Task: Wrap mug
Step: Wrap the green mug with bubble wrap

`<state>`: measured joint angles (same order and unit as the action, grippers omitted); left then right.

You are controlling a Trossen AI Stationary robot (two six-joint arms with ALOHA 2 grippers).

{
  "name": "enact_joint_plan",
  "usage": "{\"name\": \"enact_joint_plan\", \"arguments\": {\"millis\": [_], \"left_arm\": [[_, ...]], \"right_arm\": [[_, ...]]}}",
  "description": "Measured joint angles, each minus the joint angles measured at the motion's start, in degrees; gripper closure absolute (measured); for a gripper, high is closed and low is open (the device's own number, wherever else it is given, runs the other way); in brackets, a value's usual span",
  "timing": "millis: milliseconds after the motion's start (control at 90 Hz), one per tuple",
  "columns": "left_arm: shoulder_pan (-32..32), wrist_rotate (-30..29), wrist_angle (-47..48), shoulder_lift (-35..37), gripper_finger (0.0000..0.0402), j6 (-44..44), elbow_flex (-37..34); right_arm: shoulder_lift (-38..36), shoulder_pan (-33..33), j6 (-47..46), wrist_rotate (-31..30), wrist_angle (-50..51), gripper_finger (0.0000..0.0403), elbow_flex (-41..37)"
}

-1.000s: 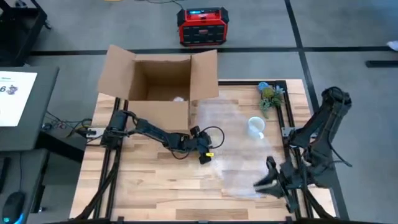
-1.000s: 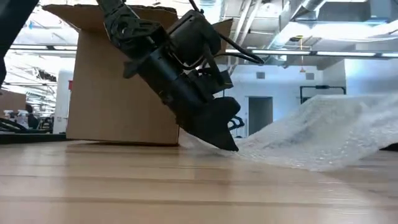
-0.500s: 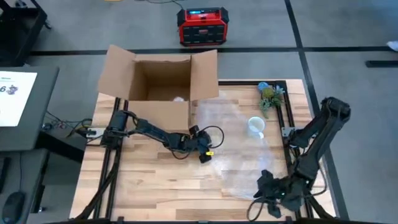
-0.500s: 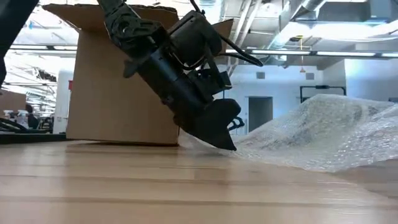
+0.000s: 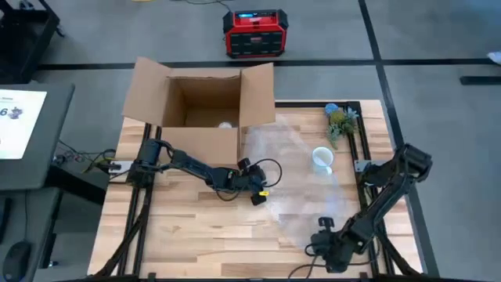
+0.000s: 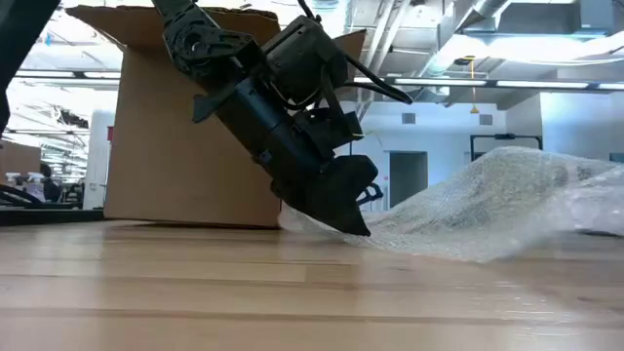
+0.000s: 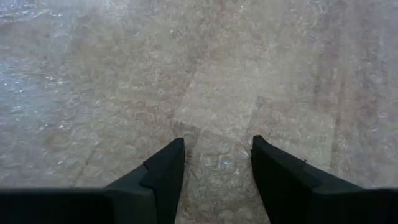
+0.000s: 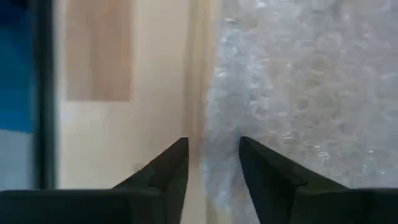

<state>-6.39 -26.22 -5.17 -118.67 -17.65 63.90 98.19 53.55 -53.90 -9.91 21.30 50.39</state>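
Observation:
A white mug [image 5: 322, 159] stands upright on a clear sheet of bubble wrap [image 5: 293, 184] spread over the table's right half. The wrap humps up in the low view [image 6: 487, 200]. My left gripper [image 5: 259, 196] is open at the wrap's left edge, and the wrap fills its wrist view [image 7: 217, 93]. My right gripper [image 5: 322, 244] is open low over the wrap's near edge. That edge [image 8: 208, 93] runs between its fingers in the right wrist view. My left gripper slants down from the table's left, and its open fingertips [image 6: 359, 230] come down onto the wrap's left edge [image 7: 217, 165], which lies flat on the table. My right gripper stands astride the wrap's near edge; whether its fingers touch it cannot be told.
An open cardboard box [image 5: 200, 102] stands at the far left of the table, close behind my left arm. A small plant [image 5: 340, 121] sits at the far right corner. A red device [image 5: 254, 33] is on the floor beyond the table. Bare wood lies at the near left.
My right gripper has gone toward the table's near edge and then toward the left, turning as its arm folded low. In the low view the wrap's raised right part has sunk lower.

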Motion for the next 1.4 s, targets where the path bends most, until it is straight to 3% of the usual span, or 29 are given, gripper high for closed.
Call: {"name": "enact_joint_plan", "arguments": {"millis": [178,367,478,644,878,1100,1211,1311,1400], "left_arm": [[-0.81,0.01,-1.44,0.0,0.024,0.02,-0.04],[-1.33,-0.16,-1.94,-0.04,0.024,0.3,-0.02],[-1.36,0.02,-1.92,-0.04,0.024,0.43,-0.02],[-1.36,0.21,-1.89,-0.04,0.024,0.44,0.0],[-1.38,0.38,-1.73,-0.02,0.024,0.46,0.02],[-1.4,0.41,-1.71,-0.02,0.024,0.46,0.02],[-1.4,0.42,-1.7,-0.02,0.024,0.46,0.02],[-1.4,0.44,-1.73,-0.02,0.024,0.42,0.02],[-1.42,0.44,-1.77,-0.02,0.024,0.3,0.02]], "right_arm": [[0.07,-2.08,1.19,3.96,-10.33,0.0265,0.0],[-5.16,-3.4,6.7,6.51,-19.8,0.0288,0.0],[-9.67,-3.34,7.67,3.86,-18.59,0.0294,0.01],[-12.86,-3.3,3.07,1.61,-8.8,0.0295,0.02],[-6.68,-0.12,10.18,3.23,-5.03,0.0288,-0.07],[2.65,0.07,19.13,2.62,-14.65,0.0234,-0.01],[6.08,0.1,19.59,-0.21,-12.49,0.0215,1.8],[7.72,0.03,17.05,-3.86,-7.0,0.0226,4.53],[7.74,-0.38,17.3,-6.5,-2.69,0.0263,6.66]]}}
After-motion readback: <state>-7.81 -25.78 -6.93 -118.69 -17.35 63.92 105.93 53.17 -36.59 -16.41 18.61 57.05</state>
